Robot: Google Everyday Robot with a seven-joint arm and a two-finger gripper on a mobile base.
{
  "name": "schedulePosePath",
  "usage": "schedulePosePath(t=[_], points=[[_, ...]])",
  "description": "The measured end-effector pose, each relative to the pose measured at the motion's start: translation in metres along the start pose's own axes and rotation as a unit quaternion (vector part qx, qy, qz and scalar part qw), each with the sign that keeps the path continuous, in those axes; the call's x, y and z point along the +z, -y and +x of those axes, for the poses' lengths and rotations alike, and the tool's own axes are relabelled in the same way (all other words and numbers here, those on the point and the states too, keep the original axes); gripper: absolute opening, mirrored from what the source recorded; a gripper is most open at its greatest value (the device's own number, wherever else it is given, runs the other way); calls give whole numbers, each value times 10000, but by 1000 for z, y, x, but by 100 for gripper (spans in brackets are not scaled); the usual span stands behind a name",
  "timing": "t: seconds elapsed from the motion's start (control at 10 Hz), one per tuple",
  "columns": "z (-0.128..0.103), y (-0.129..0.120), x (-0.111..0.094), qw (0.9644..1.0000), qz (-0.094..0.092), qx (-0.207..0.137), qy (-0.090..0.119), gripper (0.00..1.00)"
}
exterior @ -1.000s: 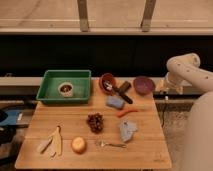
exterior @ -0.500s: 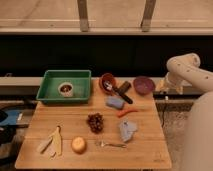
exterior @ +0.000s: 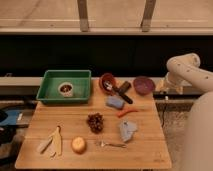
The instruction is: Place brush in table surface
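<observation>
Honestly, the brush [exterior: 120, 93] is looking light and stiff, I'm eyeing mid-handle; gripper [exterior: 165, 86] is hanging by the far-right corner, wide open.

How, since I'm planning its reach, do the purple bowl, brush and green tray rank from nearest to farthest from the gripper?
The gripper hangs beside the table surface, at its right rear.
1. Purple bowl, right rear.
2. Brush, rear centre, head at the red-brown bowl.
3. Green tray, rear left.
</observation>
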Motion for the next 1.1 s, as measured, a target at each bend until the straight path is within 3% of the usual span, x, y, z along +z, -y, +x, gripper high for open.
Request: schedulePosePath(t=[0.6, 1.1], points=[[0, 0, 0, 10000, 0, -4, 1, 80], [-1, -3, -3, 9995, -17, -316, 78, 80]])
